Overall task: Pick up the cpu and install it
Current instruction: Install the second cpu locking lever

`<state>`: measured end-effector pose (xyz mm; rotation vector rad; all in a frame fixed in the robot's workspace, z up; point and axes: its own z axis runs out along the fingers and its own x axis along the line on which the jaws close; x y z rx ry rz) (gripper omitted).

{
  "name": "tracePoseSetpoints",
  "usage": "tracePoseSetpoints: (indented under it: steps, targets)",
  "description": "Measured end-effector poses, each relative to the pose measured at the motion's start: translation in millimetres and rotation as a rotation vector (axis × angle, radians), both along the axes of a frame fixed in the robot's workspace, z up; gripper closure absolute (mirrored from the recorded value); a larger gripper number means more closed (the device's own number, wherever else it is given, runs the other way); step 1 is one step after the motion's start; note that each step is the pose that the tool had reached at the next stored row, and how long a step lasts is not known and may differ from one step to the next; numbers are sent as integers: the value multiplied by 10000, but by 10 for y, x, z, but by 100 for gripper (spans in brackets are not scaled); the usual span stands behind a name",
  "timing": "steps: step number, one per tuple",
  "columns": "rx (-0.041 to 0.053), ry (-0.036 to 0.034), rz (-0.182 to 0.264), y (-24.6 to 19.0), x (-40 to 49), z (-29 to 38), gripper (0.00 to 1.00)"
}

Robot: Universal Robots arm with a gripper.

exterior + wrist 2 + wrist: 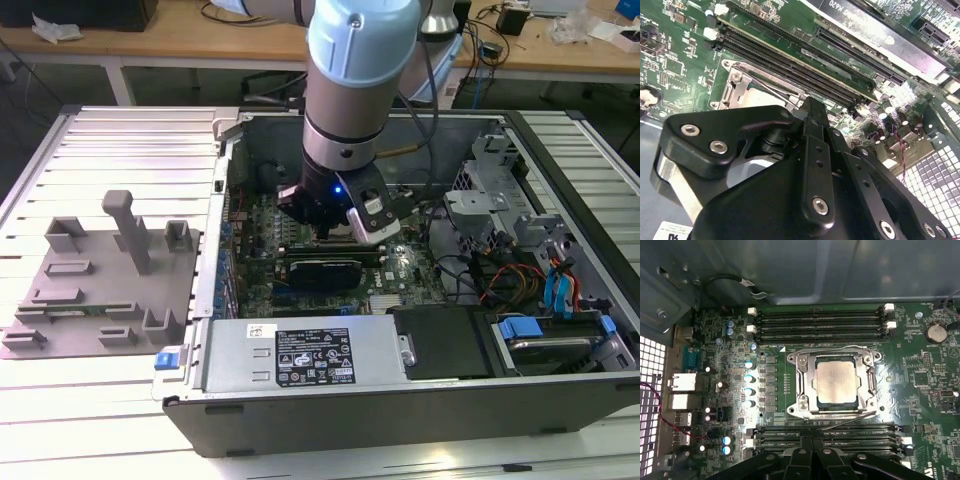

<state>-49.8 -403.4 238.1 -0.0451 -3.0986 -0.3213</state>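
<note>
Cpu (pixel 837 382) sits in mobo socket (pixel 805 405), inside pc case (pixel 400 400).

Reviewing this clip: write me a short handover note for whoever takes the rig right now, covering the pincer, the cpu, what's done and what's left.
Pincer: inside the open computer case, just above the motherboard; the first wrist view shows nothing between its tips. It is shut.
Cpu: lying flat in the socket on the motherboard, between the two banks of memory slots.
Done: the cpu is off the grey fixture plate and placed in the socket.
Left: the socket frame looks open around the chip, so it seems not yet clamped down.
</note>
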Motion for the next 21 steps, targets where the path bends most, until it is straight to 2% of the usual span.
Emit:
tracePoseSetpoints:
  steps: [5,8,13,17,21]
  targets:
    - [172,1,-19,-17,-35,-42,89]
    - [230,1,-34,-23,-55,-75,89]
    - [236,0,-33,-21,-67,-187,89]
    - [235,2,-28,-19,-68,-194,89]
    - [238,1,55,0,-76,-219,89]
